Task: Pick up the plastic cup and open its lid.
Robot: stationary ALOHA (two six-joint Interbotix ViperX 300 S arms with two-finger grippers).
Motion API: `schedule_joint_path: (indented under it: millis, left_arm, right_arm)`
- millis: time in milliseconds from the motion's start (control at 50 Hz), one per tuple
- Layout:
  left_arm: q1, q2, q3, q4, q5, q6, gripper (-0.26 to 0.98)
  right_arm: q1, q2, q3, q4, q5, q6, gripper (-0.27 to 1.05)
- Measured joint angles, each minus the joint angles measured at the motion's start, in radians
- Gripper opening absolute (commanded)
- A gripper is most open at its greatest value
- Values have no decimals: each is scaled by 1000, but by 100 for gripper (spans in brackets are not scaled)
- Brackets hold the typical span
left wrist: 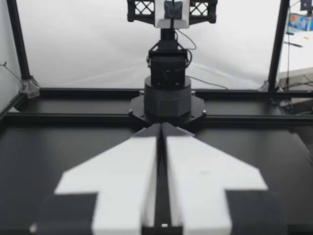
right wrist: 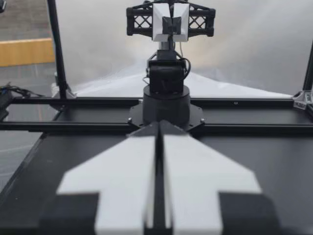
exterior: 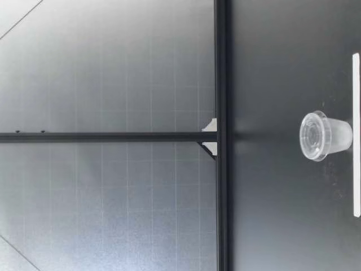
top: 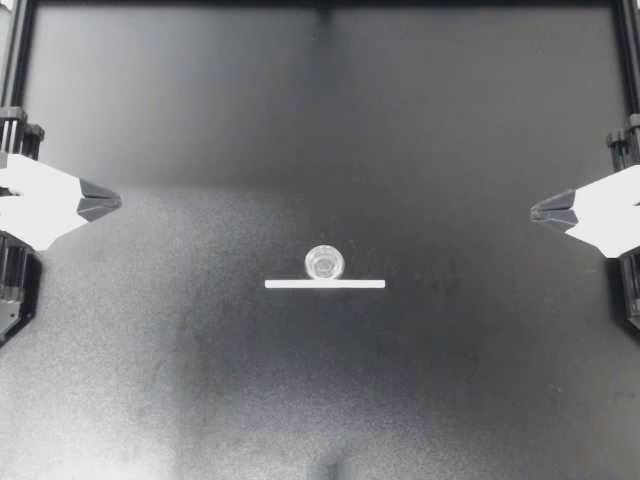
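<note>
Tabletop [top: 320,120]: black and matte, edged by dark rails [top: 20,60].
Plastic cup [top: 325,263]: upright near the centre, clear, lid [exterior: 313,135] on.
White strip [top: 325,284]: lies flat at the cup's 6 o'clock side, just beside it.
Left pincer [top: 115,203]: clenched on nothing, at 9 o'clock, well apart from the cup.
Right pincer [top: 535,211]: clenched on nothing, at 3 o'clock, well apart from the cup.

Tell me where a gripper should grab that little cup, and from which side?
Probably the side wall of the cup, just under the lid, coming in level from either arm's side. It stands upright with the lid on top, so a wall grip leaves the lid free. The wall narrows downward, so grip high.
</note>
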Motion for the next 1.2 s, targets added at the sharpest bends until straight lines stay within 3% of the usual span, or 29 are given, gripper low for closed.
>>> schedule_joint_path:
  millis: [320, 640, 1040, 1200]
  left_arm:
    - [5, 98, 61, 0, -5, 3, -22]
    - [6, 356, 110, 0, -3, -5, -22]
    - [6, 689, -38, 0, -2, -6, -21]
    - [5, 785, -89, 0, -2, 0, -15]
  right_arm:
    - [-3, 54, 0, -2, -155, -5, -18]
    - [-44, 322, -31, -2, -256, -5, -18]
    - [-51, 626, -112, -2, -256, 3, -18]
    - [-51, 710, -152, -2, -225, 5, -18]
